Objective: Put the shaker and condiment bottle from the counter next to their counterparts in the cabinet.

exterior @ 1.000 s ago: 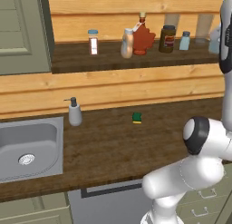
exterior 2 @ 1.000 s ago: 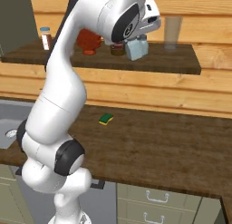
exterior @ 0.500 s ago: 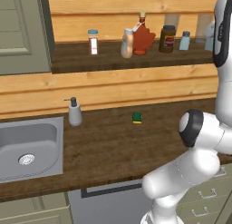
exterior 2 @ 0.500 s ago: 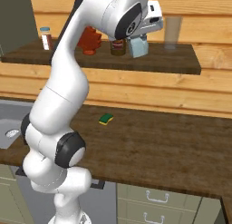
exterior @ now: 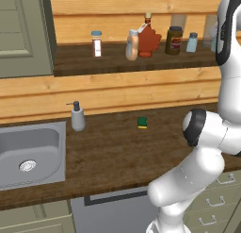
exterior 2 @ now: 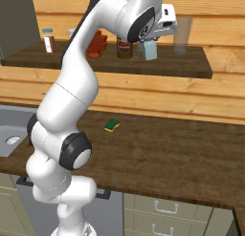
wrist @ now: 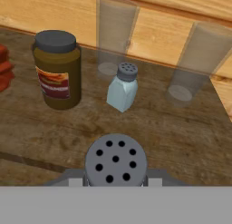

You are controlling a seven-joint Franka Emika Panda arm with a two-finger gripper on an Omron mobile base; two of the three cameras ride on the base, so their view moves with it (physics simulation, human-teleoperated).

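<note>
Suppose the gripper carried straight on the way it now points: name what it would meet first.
Probably the cabinet shelf board: the gripper, shut on the shaker, points down at bare wood short of the matching shaker. Depth is uncertain.

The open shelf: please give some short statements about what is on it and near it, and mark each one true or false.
1. The gripper holds a pale blue-grey shaker with a grey perforated cap above the dark brown shelf. True.
2. A second matching shaker stands on the shelf beside the dark brown jar. True.
3. The small tan-orange bottle with a whitish cap is on the counter. False: it stands on the shelf by the red maple-leaf bottle.
4. The green sponge lies in the sink. False: it lies on the dark wooden counter.
</note>
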